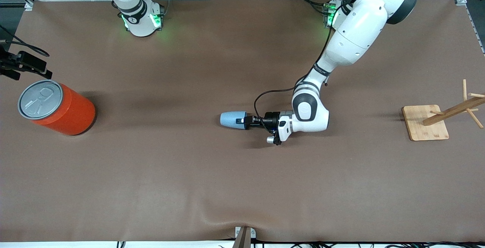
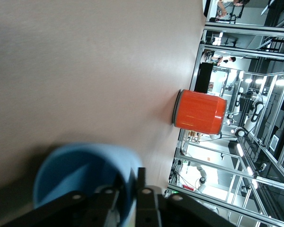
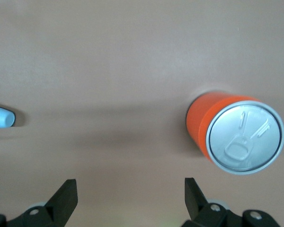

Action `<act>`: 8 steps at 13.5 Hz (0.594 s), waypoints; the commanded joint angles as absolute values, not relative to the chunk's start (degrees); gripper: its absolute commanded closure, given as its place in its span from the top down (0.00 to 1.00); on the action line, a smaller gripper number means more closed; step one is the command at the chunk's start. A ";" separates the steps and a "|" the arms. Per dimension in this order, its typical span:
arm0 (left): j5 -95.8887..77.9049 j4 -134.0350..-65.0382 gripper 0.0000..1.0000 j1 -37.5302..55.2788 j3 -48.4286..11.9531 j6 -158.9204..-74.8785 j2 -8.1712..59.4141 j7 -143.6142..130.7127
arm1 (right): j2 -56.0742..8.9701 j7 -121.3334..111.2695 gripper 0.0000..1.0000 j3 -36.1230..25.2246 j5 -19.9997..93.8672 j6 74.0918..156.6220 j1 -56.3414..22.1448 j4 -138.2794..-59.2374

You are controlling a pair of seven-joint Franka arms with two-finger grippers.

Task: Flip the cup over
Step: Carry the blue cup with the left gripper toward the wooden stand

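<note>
Cup gripped at its rim, flip not yet made.
The light-blue cup [image 1: 232,120], lying on its side, is pinched by the closed left gripper [image 1: 248,121]; the right gripper [image 3: 130,201] is held wide open, empty, waiting above the orange can [image 1: 57,107].

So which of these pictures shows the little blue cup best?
The front view: the cup lies on its side, whole, its rim pinched by the left gripper. The left wrist view shows only its blurred mouth; the right wrist view, just an end.
</note>
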State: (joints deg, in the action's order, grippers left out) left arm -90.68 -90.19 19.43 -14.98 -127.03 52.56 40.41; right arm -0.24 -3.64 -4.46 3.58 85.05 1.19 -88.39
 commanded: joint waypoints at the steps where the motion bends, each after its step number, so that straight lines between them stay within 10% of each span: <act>1: -90.88 -87.89 0.00 20.39 -13.89 -129.64 53.44 41.05 | 1.49 -2.28 1.00 -4.57 3.00 84.20 0.70 -88.95; 8: -67.48 -88.42 0.00 18.64 -10.11 -129.73 39.75 13.96 | 1.41 -2.55 1.00 -4.13 -0.35 84.11 0.97 -86.58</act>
